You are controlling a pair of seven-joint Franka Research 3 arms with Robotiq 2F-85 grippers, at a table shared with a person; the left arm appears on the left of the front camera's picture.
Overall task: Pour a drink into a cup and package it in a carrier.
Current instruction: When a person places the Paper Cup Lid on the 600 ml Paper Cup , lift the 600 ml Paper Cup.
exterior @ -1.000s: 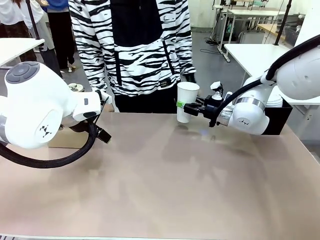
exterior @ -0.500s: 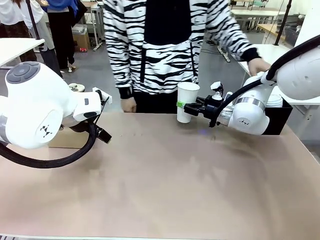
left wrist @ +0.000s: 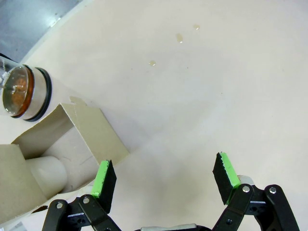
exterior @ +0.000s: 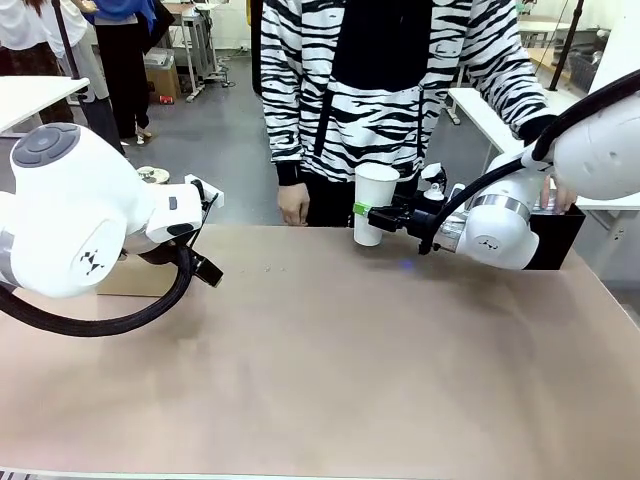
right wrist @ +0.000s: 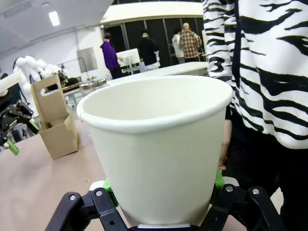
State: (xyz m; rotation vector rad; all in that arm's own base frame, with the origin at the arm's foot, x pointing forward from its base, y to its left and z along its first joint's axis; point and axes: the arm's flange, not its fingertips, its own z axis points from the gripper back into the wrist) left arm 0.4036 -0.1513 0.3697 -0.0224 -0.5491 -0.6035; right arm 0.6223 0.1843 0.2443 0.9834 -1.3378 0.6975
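Your right hand grips the white cup upright at the upper centre of the front view, mouth open, likely ready for pouring. Your left hand hangs open over the table, beside the cardboard carrier at lower left.

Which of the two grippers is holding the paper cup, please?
The right gripper: its fingers clamp the white paper cup, while the left gripper stands open and empty.

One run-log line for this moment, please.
right gripper: shut on white paper cup, upright | left gripper: open, empty, near cardboard carrier
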